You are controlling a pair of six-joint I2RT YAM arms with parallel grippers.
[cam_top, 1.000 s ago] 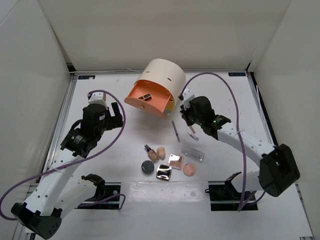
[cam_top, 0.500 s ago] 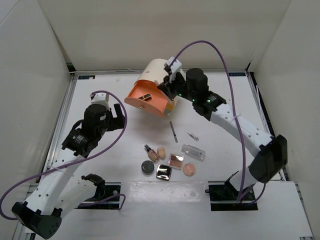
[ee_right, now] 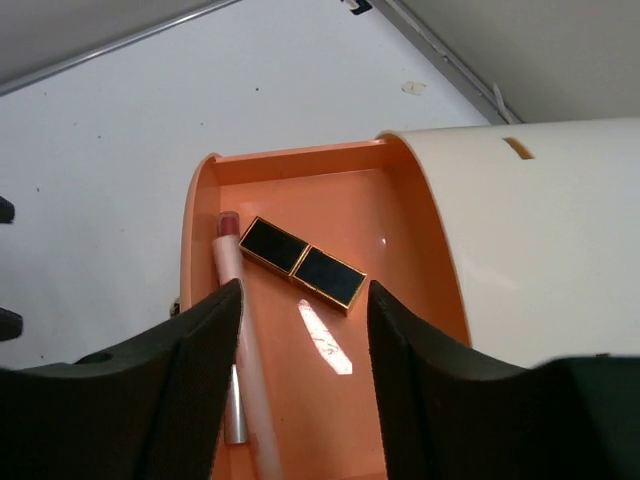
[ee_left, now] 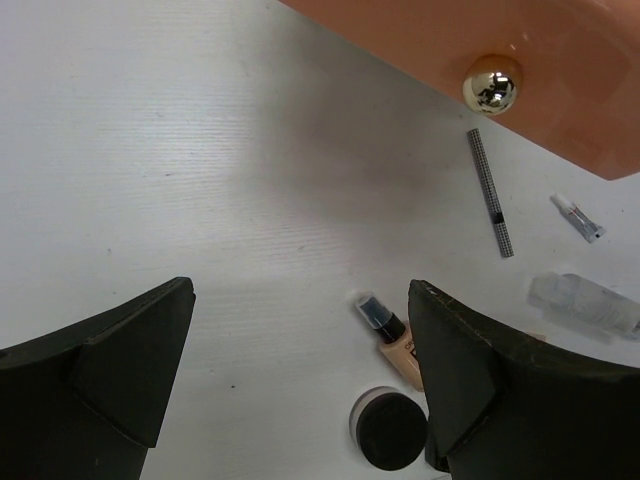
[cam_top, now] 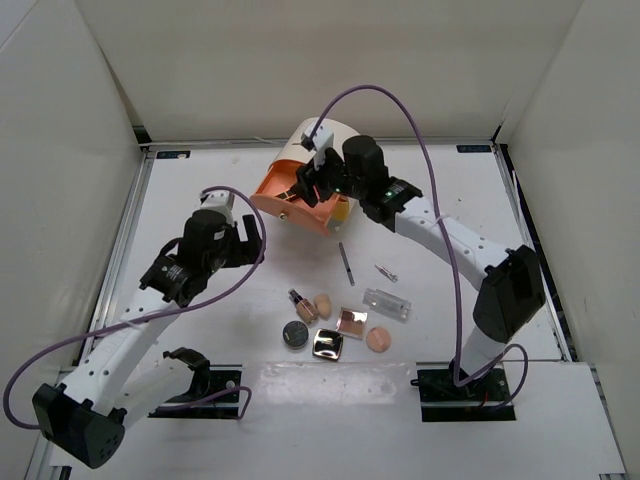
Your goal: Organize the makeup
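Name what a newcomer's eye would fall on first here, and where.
The cream cylinder at the far middle of the table, its orange drawer pulled open, stands out first. The right hand hovers open over that drawer, and loose makeup lies scattered at the near middle.

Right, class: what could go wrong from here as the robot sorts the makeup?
1. The right claw hangs open over the drawer; dipping lower, it might knock the black-and-gold case or pink tube.
2. The open left claw could nudge the foundation bottle against the black round compact beside it.
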